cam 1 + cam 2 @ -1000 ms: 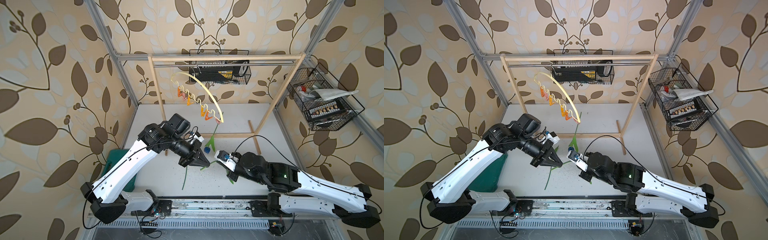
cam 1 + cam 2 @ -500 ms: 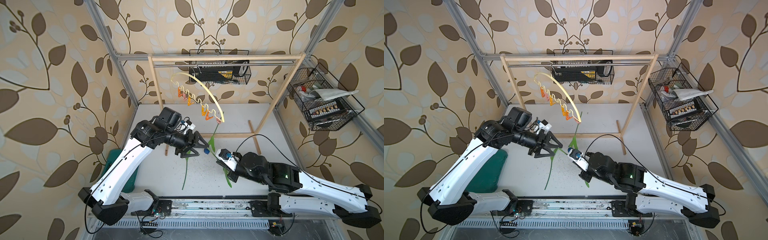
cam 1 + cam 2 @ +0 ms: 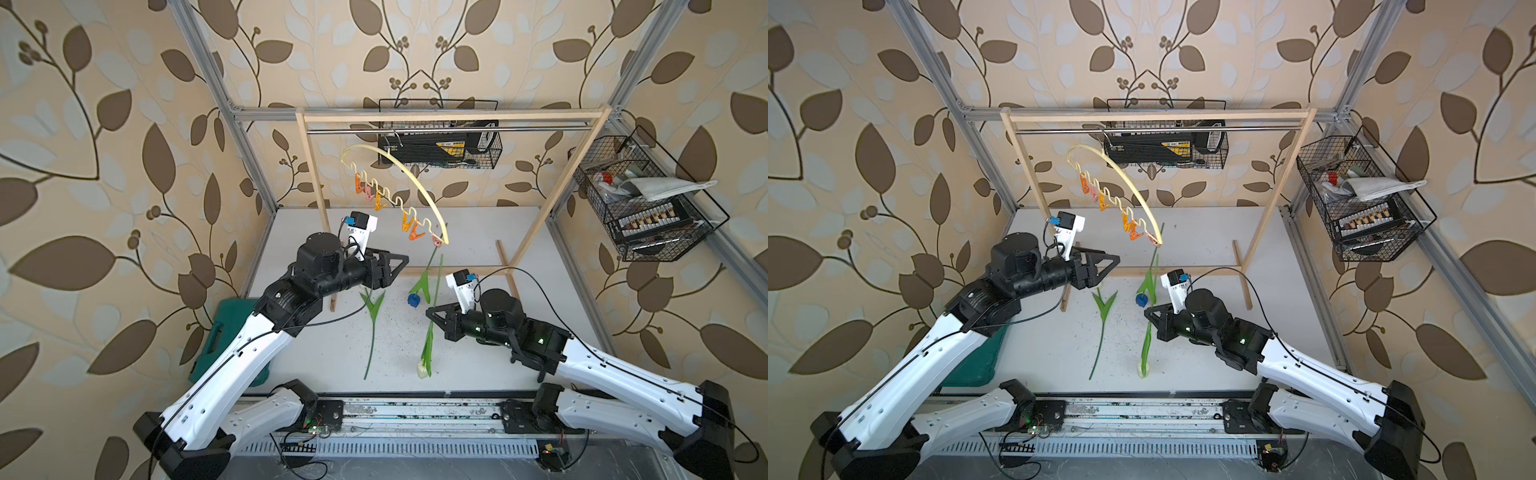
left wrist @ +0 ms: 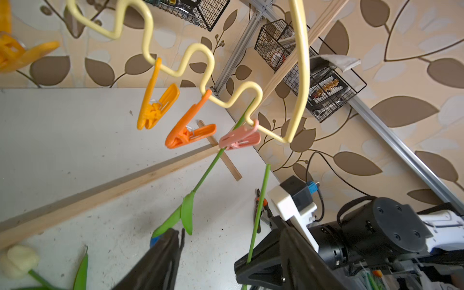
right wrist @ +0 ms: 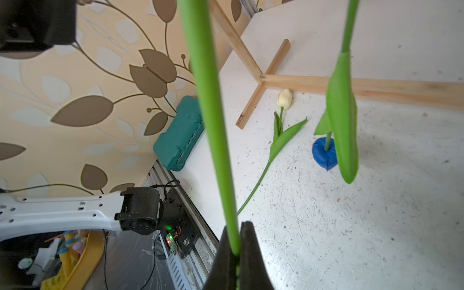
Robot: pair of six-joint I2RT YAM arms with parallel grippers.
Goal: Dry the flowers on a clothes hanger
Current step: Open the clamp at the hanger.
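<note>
1. The clothes hanger hangs off the rod of the wooden rack at the far side. It's turned so its right end swings nearer, which puts the pins within reach of both arms.
2. One flower's already up. The blue tulip has its stem pinched in the pink clothespin at that right end and dangles head down, which is the whole point of drying them this way. Can't tell if the head touches the tabletop.
3. The right tool is clenched on a cream tulip, roughly mid-stem. The head droops toward the near edge and the cut end pokes up near the pink pin, a bit below it. I'd guess the grip is that low so the top of the stem is left free for a pin.
4. The left tool is released with nothing in it, hovering left of the hanger's low end near the free orange clothespin. Looks like it's there to squeeze a pin open.
5. The last cream tulip lies flat on the tabletop, left of the others, untouched.
</note>
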